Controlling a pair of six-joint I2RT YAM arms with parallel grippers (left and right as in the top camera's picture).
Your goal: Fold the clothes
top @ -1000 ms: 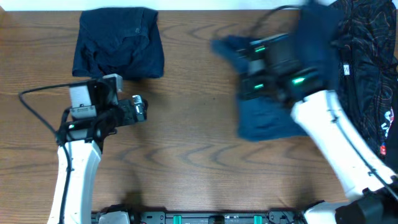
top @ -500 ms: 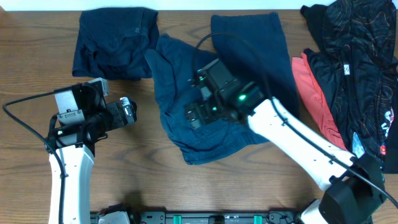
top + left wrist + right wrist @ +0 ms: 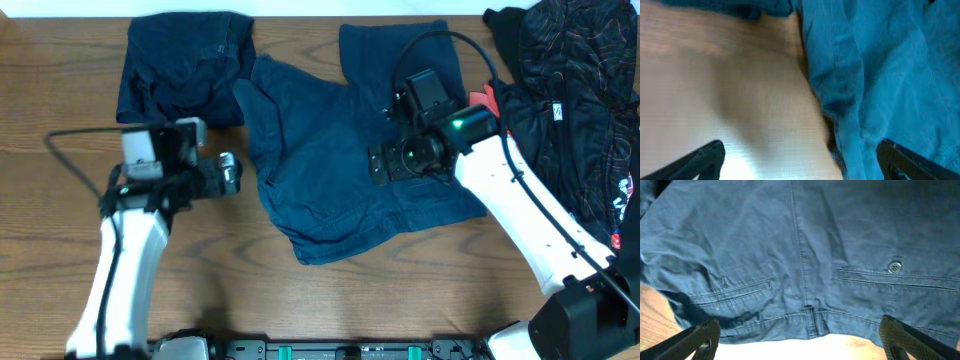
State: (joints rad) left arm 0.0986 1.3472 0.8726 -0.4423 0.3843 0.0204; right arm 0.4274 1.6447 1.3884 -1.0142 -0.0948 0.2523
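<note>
One pair of shorts (image 3: 190, 68) sits folded off to the side of the left gripper (image 3: 231, 175), while the second pair (image 3: 320, 180) lies spread and rumpled directly under the right gripper (image 3: 383, 166), whose jaws are parted and empty, and just ahead of the left one's equally parted jaws, so by my reckoning its folding has not begun.

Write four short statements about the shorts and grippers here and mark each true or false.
1. The folded shorts lie at the table's far left. True.
2. The right gripper is shut on the spread-out shorts. False: it is open above them, holding nothing.
3. A buttoned pocket shows in the right wrist view. True.
4. The left gripper sits over the folded shorts. False: it is open over bare wood beside the spread-out shorts' left edge.
</note>
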